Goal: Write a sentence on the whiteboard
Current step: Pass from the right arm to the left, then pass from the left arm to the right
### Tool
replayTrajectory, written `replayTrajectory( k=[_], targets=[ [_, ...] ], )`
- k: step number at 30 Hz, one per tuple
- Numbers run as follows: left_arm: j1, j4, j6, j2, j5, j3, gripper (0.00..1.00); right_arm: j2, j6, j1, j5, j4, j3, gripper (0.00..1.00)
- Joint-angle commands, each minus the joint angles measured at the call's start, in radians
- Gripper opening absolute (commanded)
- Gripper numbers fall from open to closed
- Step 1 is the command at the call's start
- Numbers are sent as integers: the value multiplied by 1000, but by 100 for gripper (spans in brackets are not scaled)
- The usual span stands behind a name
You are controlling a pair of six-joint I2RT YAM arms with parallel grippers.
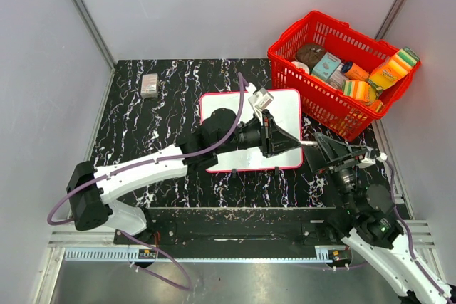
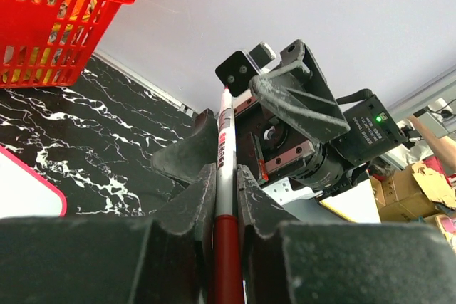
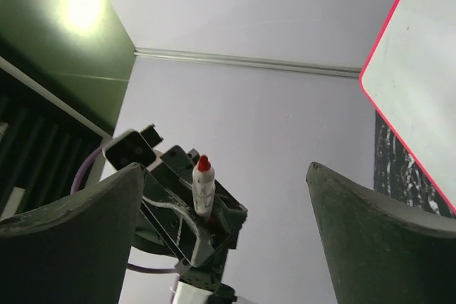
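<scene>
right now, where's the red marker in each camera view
top external: the marker sticks out right of the left gripper, across the whiteboard's right edge.
left wrist: marker at centre, upright, clamped in that gripper.
right wrist: marker lower left of centre, red tip up.
shared landmark: the whiteboard's red rim, in all three views.

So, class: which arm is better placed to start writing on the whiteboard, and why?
Left. The left claw is shut on the red-and-white marker pen, over the white, red-rimmed whiteboard. The right claw stands open and empty beside the board.
</scene>
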Motion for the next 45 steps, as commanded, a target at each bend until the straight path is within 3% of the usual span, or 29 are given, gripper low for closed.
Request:
replayTrajectory(
  k=[1, 5, 9, 13, 17, 20, 21, 26, 27, 30, 35, 39, 45],
  targets=[
    [-1, -67, 49, -18, -40, 87, 0, -20, -113, 4, -26, -71, 47, 100],
    [10, -316, 145, -36, -135, 183, 0, 19, -231, 4, -104, -205, 129, 100],
    [30, -659, 226, -56, -235, 275, 0, 127, -445, 4, -216, -363, 212, 100],
    [31, -913, 292, -93, -259, 341, 0, 208, -643, 3, -233, -509, 307, 100],
    [31, -1124, 338, -106, -214, 378, 0, 285, -890, 4, -258, -521, 392, 100],
    [30, -1272, 339, -89, -154, 384, 0, 363, -1028, 4, -412, -428, 429, 100],
    [28, -1325, 343, -81, -107, 380, 0, 394, -1054, 4, -528, -406, 439, 100],
    [5, -1361, 362, -90, 0, 341, 0, 631, -1119, 3, -920, -264, 463, 97],
    [4, -1341, 366, -99, 39, 338, 0, 657, -1114, 4, -1071, -229, 457, 96],
    [1, -1301, 381, -128, 105, 338, 0, 690, -1027, 4, -1256, -29, 402, 95],
    [1, -1240, 401, -156, 196, 337, 0, 698, -845, 3, -1387, 296, 311, 92],
    [1, -1229, 418, -156, 247, 350, 0, 711, -815, 4, -1488, 344, 295, 85],
    [1, -1218, 421, -147, 293, 360, 0, 724, -852, 4, -1499, 286, 290, 81]
  ],
)
